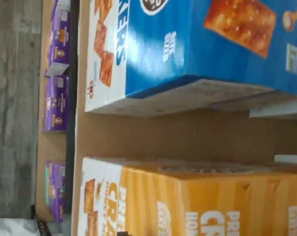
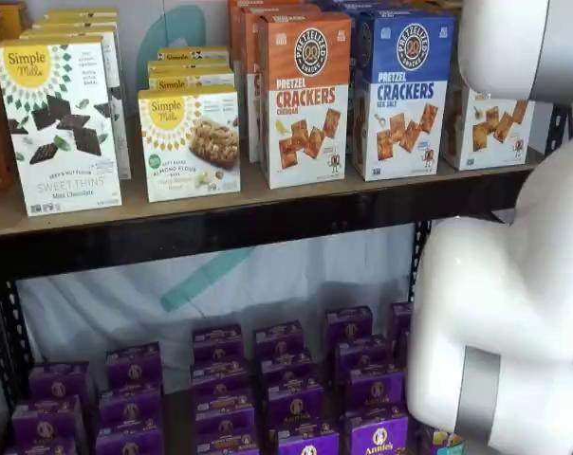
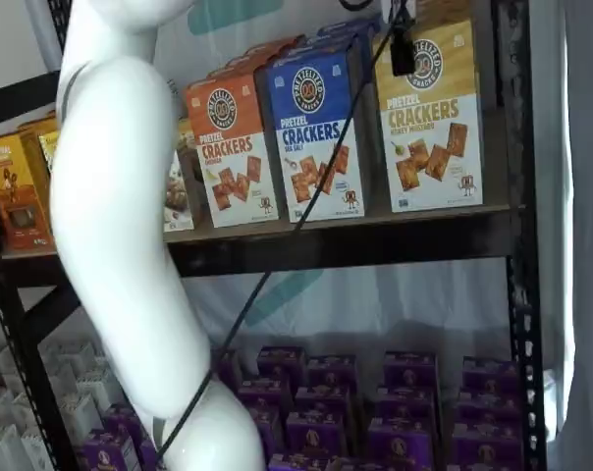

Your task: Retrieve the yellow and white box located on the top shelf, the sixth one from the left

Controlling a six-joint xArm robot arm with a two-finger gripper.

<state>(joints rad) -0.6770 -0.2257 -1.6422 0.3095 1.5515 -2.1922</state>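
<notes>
the white arm (image 3: pixel 120 235) is the largest thing in both shelf views: in one it rises as a thick curved column across the left half, and in the other its rounded joints (image 2: pixel 509 313) cover the right edge. a thin black cable (image 3: pixel 306 196) slants down from the top right, crossing in front of the cracker boxes. behind the arm runs the top shelf (image 3: pixel 375 235), a tan board with a dark front rail and black uprights. on it, at the right end, stands the yellow and white box (image 3: pixel 429 123), upright, label forward, with a small black part, perhaps a finger of the end effector, hanging over its upper left corner; i cannot tell whether the end effector is wide or narrow. in a shelf view the arm hides most of this box, leaving only its white lower part (image 2: pixel 490 133). just beside it on the left is the blue-topped cracker box (image 3: pixel 316 132), then the orange-topped cracker box (image 3: pixel 233 152). further left stand 2 white simple mills boxes (image 2: pixel 59 123). the lower shelf carries rows of small purple boxes (image 2: pixel 286 398). the wrist view, turned on its side, shows the yellow box (image 1: pixel 197 201) and the blue box (image 1: pixel 197 46) close up, apart, with bare board between them.
</notes>
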